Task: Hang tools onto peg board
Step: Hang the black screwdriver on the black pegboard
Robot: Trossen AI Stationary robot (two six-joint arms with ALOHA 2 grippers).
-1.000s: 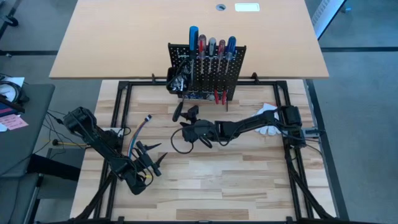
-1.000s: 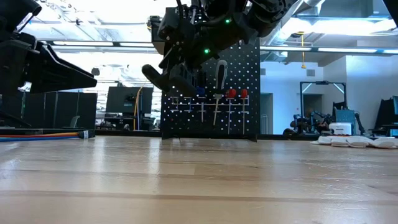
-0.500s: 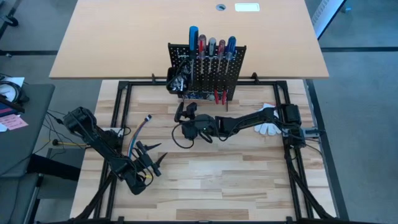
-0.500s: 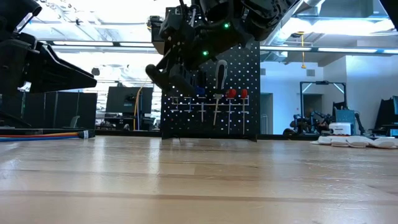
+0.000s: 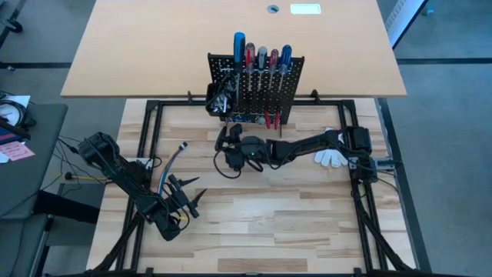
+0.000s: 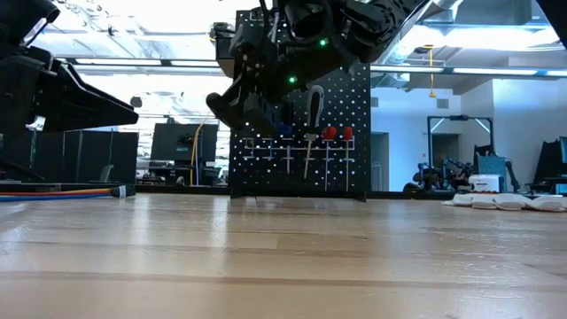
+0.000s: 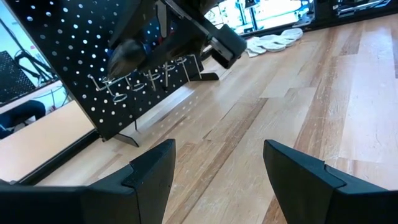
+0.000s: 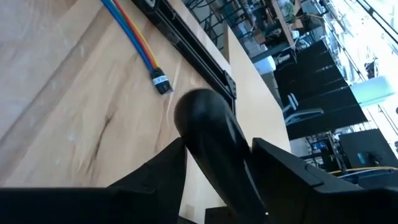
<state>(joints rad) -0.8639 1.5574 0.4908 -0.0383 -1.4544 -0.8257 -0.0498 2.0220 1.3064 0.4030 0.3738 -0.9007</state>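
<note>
Left gripper [image 5: 184, 201]: parked low at the near left of the table [image 5: 254, 223], well apart from the peg board; jaws seen apart in its wrist view, nothing between them.
Cable bundle [image 5: 173, 163]: lying on the wood just beside the left arm, not part of the job.
Peg board [image 5: 257, 88]: upright at the far edge, several screwdrivers [image 5: 261, 58] already hung along the top rail, red-handled pliers [image 5: 270, 118] at its foot.
Right gripper [image 5: 224, 142]: raised just in front of the board's left part; fingers clamped around a black-handled tool [image 8: 211, 140].
Step in hand: judged to be carrying that tool toward the board.
Next move: the tool must be lined up with a free hook or slot, lowered, then released.
White glove [image 5: 332, 158]: lying at the right edge, untouched.
</note>
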